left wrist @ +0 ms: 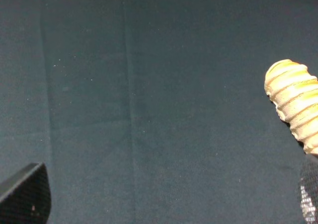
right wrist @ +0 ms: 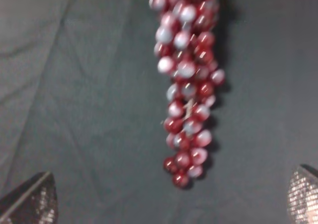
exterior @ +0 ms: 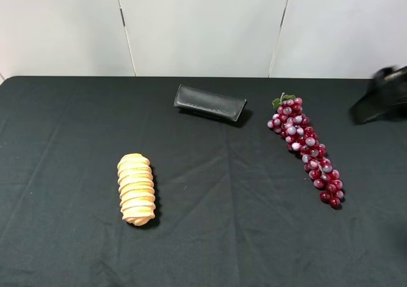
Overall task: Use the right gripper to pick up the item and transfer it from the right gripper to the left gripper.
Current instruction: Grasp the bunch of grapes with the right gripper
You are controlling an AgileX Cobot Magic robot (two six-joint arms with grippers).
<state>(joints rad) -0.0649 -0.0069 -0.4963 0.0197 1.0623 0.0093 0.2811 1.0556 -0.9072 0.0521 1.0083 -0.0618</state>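
A bunch of red-purple grapes (exterior: 306, 149) lies on the black cloth at the right; it also shows in the right wrist view (right wrist: 187, 80), blurred. My right gripper (right wrist: 168, 200) is open and empty, its fingertips (right wrist: 31, 202) wide apart, hovering above the cloth just past the narrow end of the bunch. Part of the right arm (exterior: 383, 95) shows blurred at the right edge of the exterior view. My left gripper (left wrist: 166, 196) is open and empty above bare cloth, with a ridged bread roll (left wrist: 296, 101) to one side. The left gripper is out of the exterior view.
The ridged tan bread roll (exterior: 136, 189) lies at the left of the middle. A black leather case (exterior: 210, 103) lies at the back centre. The black cloth (exterior: 222, 223) covers the whole table; a white wall stands behind.
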